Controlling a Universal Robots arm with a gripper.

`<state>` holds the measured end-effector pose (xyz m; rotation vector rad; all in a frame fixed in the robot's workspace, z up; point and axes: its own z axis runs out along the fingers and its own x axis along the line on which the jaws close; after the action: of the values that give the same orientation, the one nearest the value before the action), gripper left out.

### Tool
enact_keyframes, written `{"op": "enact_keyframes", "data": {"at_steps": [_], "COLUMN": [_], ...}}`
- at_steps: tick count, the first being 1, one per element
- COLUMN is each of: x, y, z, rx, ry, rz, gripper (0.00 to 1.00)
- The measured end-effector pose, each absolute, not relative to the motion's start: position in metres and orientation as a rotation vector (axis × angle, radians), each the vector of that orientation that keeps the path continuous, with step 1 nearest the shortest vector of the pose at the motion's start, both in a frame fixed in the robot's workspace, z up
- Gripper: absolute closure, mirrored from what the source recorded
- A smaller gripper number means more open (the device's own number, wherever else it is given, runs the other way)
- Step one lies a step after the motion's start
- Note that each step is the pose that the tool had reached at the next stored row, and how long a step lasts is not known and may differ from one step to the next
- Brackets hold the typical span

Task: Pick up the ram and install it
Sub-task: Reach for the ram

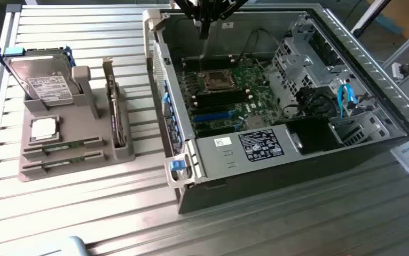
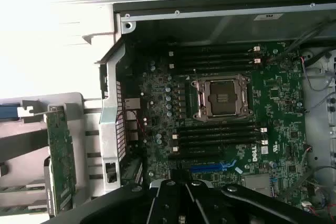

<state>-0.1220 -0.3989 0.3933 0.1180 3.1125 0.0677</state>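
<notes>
Two ram sticks (image 1: 62, 147) lie far from the end effector (image 1: 204, 34).

Your camera looks down into the open computer case (image 2: 210, 22). A green motherboard (image 2: 283, 103) lies flat on its floor. The processor socket (image 2: 221, 97) sits mid-board, contacts exposed inside a metal frame. Black memory slots (image 2: 212, 59) run in parallel banks on two opposite sides of the socket. A blue slot (image 2: 212, 167) lies just past one bank, with white lettering on the board beside it. Your gripper (image 2: 181, 195) is closed, its black body hanging over that blue-slot edge. Outside the perforated case wall, a green card (image 2: 59, 150) stands on edge in a grey holder (image 2: 79, 129). Thin cables (image 2: 317, 77) trail along the far side of the board.
</notes>
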Motion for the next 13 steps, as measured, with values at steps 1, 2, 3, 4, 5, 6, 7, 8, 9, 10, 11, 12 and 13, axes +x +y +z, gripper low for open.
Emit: {"op": "enact_keyframes", "data": {"at_steps": [1, 2, 3, 4, 5, 6, 7, 8, 9, 10, 11, 12, 13], "x": [-0.122, -0.122, -0.122, -0.122, -0.122, -0.122, -0.122, -0.122, -0.124, -0.126, -0.129, -0.132, -0.136], "y": [-0.399, -0.399, -0.399, -0.399, -0.399, -0.399, -0.399, -0.399, -0.399, -0.399, -0.399, -0.399, -0.399], "z": [0.393, 0.393, 0.393, 0.393, 0.393, 0.393, 0.393, 0.393, 0.393, 0.393, 0.393, 0.393, 0.393], "rx": [0.118, 0.118, 0.118, 0.118, 0.118, 0.118, 0.118, 0.118, 0.118, 0.118, 0.118, 0.118, 0.118], "ry": [3.112, 3.112, 3.113, 3.112, 3.112, 3.112, 3.113, 3.112, 3.113, 3.112, 3.112, 3.112, 3.112], "rz": [0.068, 0.068, 0.068, 0.068, 0.068, 0.068, 0.068, 0.068, 0.067, 0.068, 0.068, 0.068, 0.068], "gripper": [0.89, 0.89, 0.89, 0.89, 0.89, 0.89, 0.89, 0.89, 0.89, 0.89, 0.89, 0.89, 0.89]}}
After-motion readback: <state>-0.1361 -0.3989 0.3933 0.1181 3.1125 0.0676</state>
